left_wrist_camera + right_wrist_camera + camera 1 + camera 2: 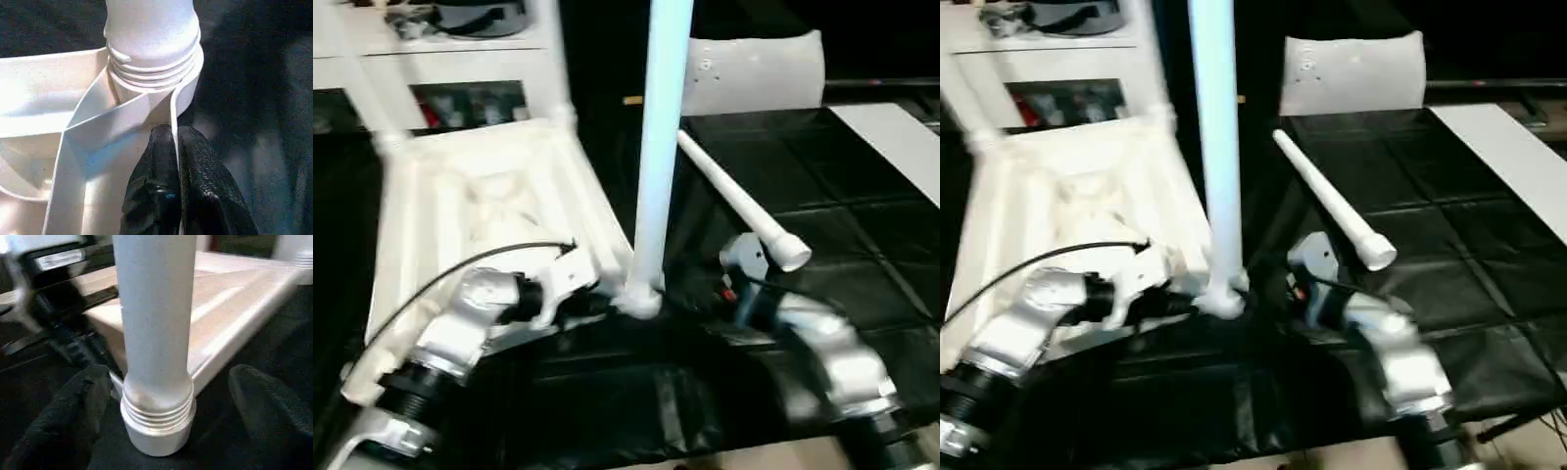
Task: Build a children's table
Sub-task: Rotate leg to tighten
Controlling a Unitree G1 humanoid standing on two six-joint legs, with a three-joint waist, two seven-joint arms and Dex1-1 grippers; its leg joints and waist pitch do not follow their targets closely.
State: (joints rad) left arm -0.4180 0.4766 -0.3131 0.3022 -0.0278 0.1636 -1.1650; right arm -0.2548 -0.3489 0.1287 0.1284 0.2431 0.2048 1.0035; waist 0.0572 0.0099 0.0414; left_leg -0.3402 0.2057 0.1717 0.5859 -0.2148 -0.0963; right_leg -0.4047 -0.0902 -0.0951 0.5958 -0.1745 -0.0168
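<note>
Looking over my forearms, I see the children's table (pixel 480 211) lying upside down on the black desk (pixel 862 255), with one leg (pixel 661 147) standing in its near corner socket and a loose leg (pixel 744 211) beside it. My left pincer (pixel 173 142) is pinched closed on the table's thin rim by that socket. My right pincer (pixel 171 396) stands wide around the upright leg, apparently not touching it.

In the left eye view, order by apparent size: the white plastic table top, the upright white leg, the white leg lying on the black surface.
1. White plastic table top, largest.
2. Upright white leg, though nearer the camera.
3. Lying white leg, smallest.
</note>
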